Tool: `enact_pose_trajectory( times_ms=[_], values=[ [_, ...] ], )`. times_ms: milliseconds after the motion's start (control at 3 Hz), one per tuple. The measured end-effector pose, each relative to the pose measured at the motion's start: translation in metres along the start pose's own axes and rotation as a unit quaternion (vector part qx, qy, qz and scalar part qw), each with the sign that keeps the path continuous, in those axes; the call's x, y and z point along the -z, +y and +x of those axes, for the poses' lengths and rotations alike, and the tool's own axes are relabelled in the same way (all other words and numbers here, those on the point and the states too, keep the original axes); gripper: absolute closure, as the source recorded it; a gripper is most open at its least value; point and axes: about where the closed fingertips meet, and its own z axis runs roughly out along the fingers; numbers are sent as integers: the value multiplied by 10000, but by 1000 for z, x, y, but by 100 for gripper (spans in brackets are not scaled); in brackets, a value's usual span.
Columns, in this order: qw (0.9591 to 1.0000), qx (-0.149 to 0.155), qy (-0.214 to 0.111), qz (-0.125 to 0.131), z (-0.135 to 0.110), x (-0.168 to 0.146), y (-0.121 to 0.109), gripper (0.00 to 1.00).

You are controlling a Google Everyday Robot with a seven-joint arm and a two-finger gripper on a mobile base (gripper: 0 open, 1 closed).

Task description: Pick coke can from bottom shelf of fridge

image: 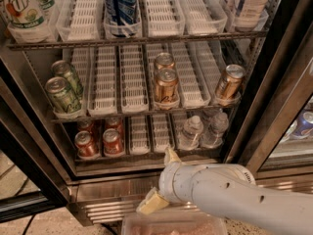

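The fridge (pixel 110 192) stands open with its racks in view. On the bottom shelf (pixel 146 156), at the left, stand several red coke cans; the two front ones are at left (pixel 85 145) and right (pixel 112 142). My gripper (pixel 156 180) is open and empty, in front of the steel base panel, just below the shelf's front rail and right of the coke cans. One cream fingertip (pixel 170 155) reaches up to the rail, the other (pixel 149 204) points down-left. My white arm (pixel 234 197) comes in from the lower right.
Clear water bottles (pixel 200 131) stand at the right of the bottom shelf. Bronze-gold cans (pixel 166 84) and green cans (pixel 62 94) are on the rack above, bottles (pixel 120 4) on the top one. The black door frame (pixel 274 82) rises at right. A pinkish tray (pixel 173 225) sits below.
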Motion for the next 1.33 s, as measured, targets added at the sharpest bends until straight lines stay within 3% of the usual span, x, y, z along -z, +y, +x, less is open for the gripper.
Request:
enact_pose_trajectory(
  times_ms=[333,667,1000,1333],
  values=[
    [9969,-152,-672,378,-32,-18,-12,0],
    [9969,-152,-672,378,-32,-18,-12,0],
    [9951,-275,-783,539,-32,-22,-11,0],
    [9908,-510,-1019,729,-35,-43,-6,0]
  ],
)
